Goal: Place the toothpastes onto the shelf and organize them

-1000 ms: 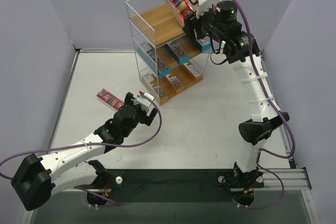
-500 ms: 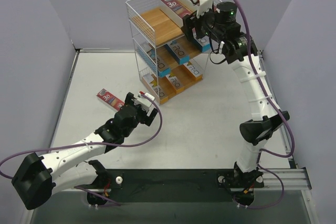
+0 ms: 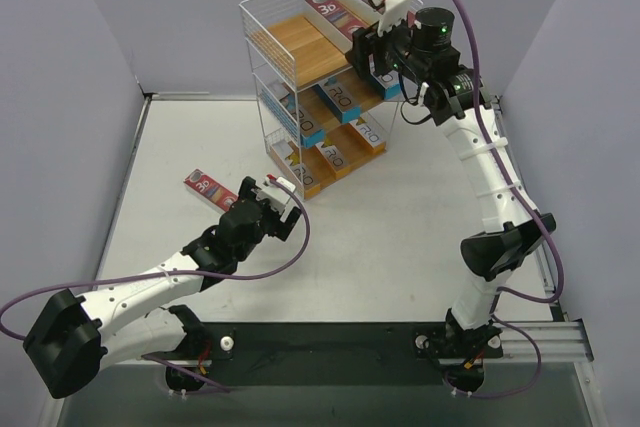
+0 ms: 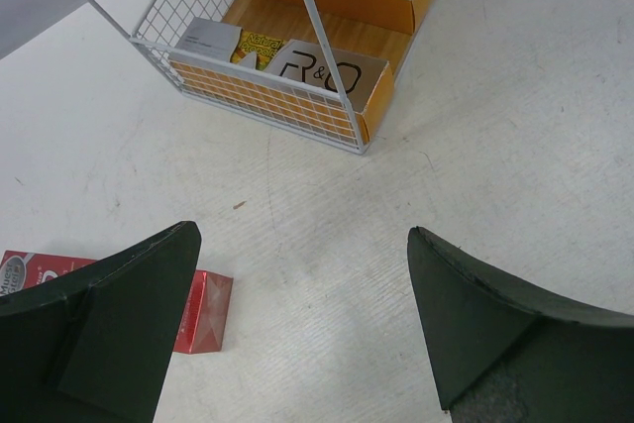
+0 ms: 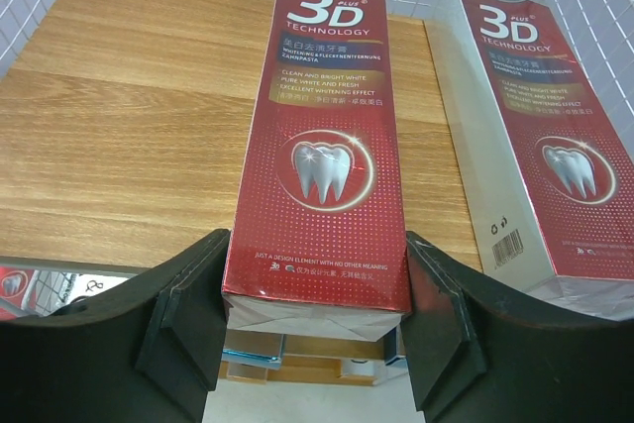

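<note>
The shelf (image 3: 262, 59) stands at the back of the table. In the right wrist view a red "3D" toothpaste carton (image 5: 322, 146) lies flat on the top wooden board (image 5: 129, 116). My right gripper (image 5: 317, 324) is shut on its near end, with a finger against each side. A second red carton (image 5: 540, 146) lies beside it on the right. My left gripper (image 4: 302, 314) is open and empty over the table. Another red carton (image 4: 203, 312) lies on the table just left of it, also in the top view (image 3: 208, 188).
Teal-and-white cartons (image 3: 340, 99) lie on the middle tier. Orange-and-white "R&O" cartons (image 4: 327, 71) lie on the bottom tier behind the wire side (image 4: 248, 96). Grey walls close the table on the left, back and right.
My right gripper lowered the red carton from a tilted, raised pose until it lies flat on the top board. The left arm has not moved.
</note>
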### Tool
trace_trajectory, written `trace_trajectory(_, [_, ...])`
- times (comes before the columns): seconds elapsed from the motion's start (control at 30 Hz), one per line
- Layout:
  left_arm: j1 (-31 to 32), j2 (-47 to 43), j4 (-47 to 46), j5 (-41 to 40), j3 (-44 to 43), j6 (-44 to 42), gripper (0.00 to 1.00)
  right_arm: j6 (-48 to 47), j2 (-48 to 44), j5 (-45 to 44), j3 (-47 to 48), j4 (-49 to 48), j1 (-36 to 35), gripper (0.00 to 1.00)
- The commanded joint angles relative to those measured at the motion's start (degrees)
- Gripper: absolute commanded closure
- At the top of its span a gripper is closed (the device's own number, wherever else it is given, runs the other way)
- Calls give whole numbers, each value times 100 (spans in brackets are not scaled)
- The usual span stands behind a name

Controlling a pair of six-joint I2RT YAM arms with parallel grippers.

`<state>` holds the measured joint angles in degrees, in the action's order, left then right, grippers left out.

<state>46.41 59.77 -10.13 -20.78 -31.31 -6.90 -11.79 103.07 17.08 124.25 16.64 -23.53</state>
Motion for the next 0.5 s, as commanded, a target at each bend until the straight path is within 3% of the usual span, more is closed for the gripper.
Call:
trace_trajectory(0.0, [17,-18,-226,-32,-33,-31,3,116,38,225,275,-495,50,52])
trace_trajectory(0.47, [17,-62,-209,-85,-33,-57,3,265,284,165,347,-750,15,53])
